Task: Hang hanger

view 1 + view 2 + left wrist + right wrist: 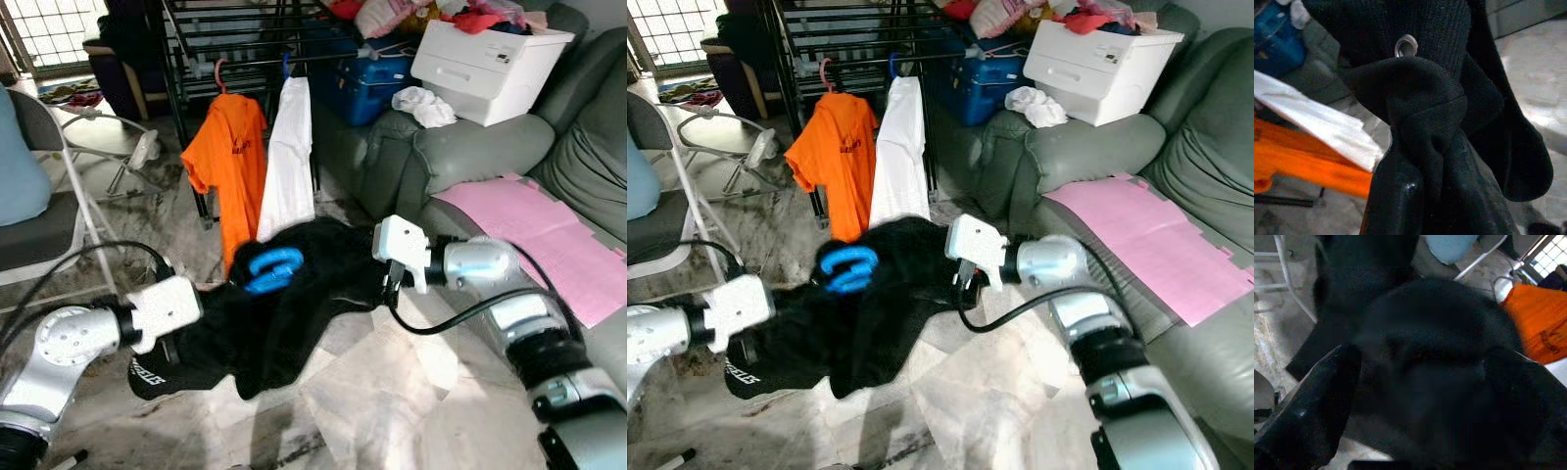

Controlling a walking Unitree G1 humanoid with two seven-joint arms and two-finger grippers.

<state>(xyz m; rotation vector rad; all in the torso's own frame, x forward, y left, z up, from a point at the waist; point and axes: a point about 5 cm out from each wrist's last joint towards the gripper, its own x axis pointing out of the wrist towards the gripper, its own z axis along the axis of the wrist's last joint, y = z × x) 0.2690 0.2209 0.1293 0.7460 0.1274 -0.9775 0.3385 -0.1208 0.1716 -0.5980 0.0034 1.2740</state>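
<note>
Hanger (pixel 272 268), blue plastic, is sitting in the middle of a black garment (pixel 284 313) that both arms are holding up w/ the cloth stretched between them, in front of the black drying rack (pixel 245 39). Rack is already carrying an orange T-shirt (pixel 229 166) and a white garment (pixel 288 157), each on its own hanger.

Step in hand, as I read it: garment is being carried toward the rack, not hung yet. Next move is calling for lifting the blue hook up to a free rail beside the white piece, keeping the cloth from sliding off.

Left gripper (pixel 186 338) is at the garment's near-left edge; left wrist view is showing its fingers (pixel 1400 205) pinching a bunched fold of black knit. Right gripper (pixel 377 284) is buried in the cloth's right edge; fingers (pixel 1312 416) are blurred by dark fabric, can't tell if closed.

Writing: white letters on the garment's lower left hem (pixel 147 372), too small to read. Dark print on the orange shirt's chest, illegible too.
</note>
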